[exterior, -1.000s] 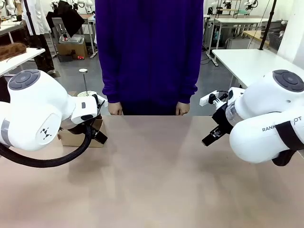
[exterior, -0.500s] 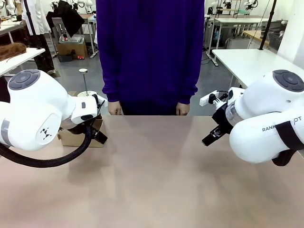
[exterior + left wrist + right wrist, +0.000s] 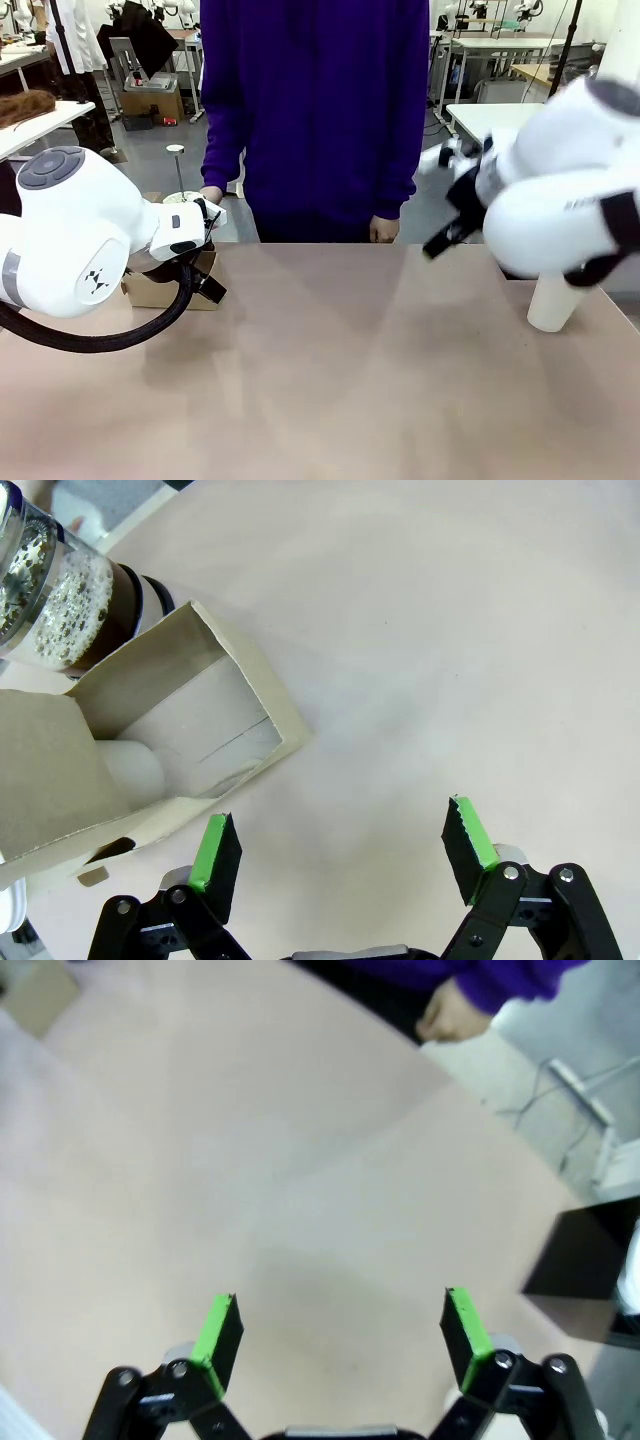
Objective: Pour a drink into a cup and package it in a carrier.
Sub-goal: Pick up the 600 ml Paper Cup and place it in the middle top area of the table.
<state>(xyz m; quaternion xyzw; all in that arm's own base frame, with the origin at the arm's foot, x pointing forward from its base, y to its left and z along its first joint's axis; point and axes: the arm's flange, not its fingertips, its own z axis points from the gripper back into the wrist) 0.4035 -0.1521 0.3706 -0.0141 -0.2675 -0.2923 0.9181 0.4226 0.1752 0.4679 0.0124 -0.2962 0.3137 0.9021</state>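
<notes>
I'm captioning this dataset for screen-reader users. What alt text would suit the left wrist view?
The left gripper hangs with jaws open over a pale table, holding nothing. At left sits a brown cardboard carrier with a white cup-like shape in one pocket, and beyond it a glass jug of dark frothy drink.
</notes>
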